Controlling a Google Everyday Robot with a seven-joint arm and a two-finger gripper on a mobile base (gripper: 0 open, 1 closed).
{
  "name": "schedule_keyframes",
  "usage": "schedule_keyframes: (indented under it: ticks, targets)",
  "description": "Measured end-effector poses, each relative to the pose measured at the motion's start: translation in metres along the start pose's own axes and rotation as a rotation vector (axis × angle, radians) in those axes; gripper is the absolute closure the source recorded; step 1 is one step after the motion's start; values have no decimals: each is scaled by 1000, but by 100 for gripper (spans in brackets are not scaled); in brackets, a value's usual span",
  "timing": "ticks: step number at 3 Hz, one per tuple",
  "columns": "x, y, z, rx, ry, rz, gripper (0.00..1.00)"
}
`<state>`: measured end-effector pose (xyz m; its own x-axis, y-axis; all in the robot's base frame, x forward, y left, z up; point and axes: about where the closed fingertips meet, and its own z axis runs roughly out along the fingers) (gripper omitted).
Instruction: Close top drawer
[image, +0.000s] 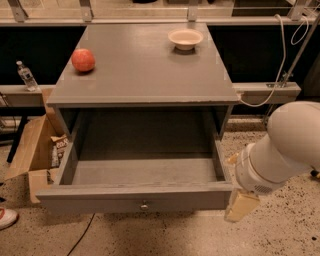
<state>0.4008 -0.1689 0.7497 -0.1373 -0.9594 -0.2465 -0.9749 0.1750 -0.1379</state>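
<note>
The top drawer (145, 172) of the grey cabinet is pulled far out toward me and is empty inside. Its flat front (100, 198) faces me, with a small round metal knob (144, 205) at centre. My gripper (240, 202) hangs at the end of the thick white arm (285, 145), just right of the drawer front's right end and close to that corner. Whether it touches the drawer does not show.
A red apple (83, 60) and a pale bowl (185, 38) sit on the cabinet top (145, 70). An open cardboard box (30, 150) stands on the floor at the left, with a water bottle (26, 75) on a ledge behind it. A cable (280, 65) hangs at the right.
</note>
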Motion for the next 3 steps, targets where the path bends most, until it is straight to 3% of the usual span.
schedule_keyframes:
  ticks: [2,3]
  targets:
    - [32,18,39,13,18,15,66]
    - [43,17,77,-6,57,45,89]
